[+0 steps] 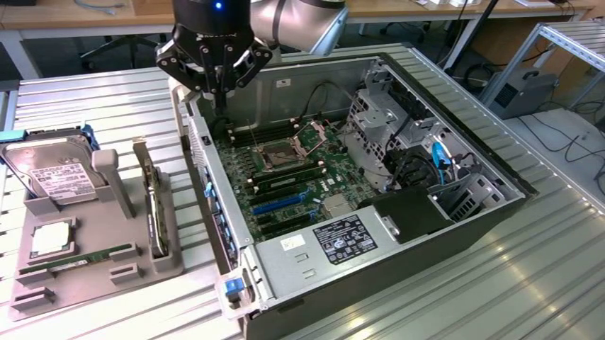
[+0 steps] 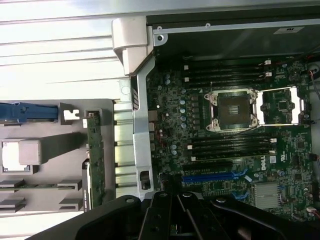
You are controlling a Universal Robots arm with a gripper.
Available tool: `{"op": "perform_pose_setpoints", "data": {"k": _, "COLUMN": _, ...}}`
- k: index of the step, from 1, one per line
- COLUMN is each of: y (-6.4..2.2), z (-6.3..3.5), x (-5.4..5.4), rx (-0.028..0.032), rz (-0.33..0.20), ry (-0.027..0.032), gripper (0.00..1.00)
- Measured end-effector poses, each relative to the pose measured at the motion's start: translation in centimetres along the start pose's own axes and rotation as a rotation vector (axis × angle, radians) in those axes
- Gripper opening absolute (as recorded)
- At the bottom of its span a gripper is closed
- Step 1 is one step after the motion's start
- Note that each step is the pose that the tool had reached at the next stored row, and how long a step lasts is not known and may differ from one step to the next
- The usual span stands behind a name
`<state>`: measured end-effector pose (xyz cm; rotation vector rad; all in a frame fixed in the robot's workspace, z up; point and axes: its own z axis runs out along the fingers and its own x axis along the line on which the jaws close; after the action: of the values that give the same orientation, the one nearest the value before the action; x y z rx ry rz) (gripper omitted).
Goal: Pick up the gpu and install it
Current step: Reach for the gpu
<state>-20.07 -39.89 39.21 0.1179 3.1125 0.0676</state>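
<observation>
The gpu (image 1: 151, 202) stands on its edge in a slot of the grey tray (image 1: 142, 265) at the exterior view's left, beside the open computer case (image 1: 492, 219). In the wrist view the gpu (image 2: 94, 160) shows edge-on as a thin green strip. My gripper (image 1: 219, 105) hangs above the case's far left corner, away from the card, shut with nothing between its fingers. Its dark fingers (image 2: 161, 215) sit together over the motherboard (image 2: 235, 150), near the case's left wall.
The tray also holds a silver hard drive (image 1: 52, 173), a CPU (image 1: 49, 241) and a green RAM stick (image 1: 81, 258). The case's wall (image 1: 212, 205) rises between tray and motherboard. Drive cages and cables (image 1: 416, 156) crowd the case's right side.
</observation>
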Motion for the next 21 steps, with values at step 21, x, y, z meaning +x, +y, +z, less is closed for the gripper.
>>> {"op": "perform_pose_setpoints", "data": {"k": 21, "y": -0.06, "z": 0.06, "x": 0.81, "rx": 0.0, "rz": 0.0, "ry": 0.0, "gripper": 0.11}}
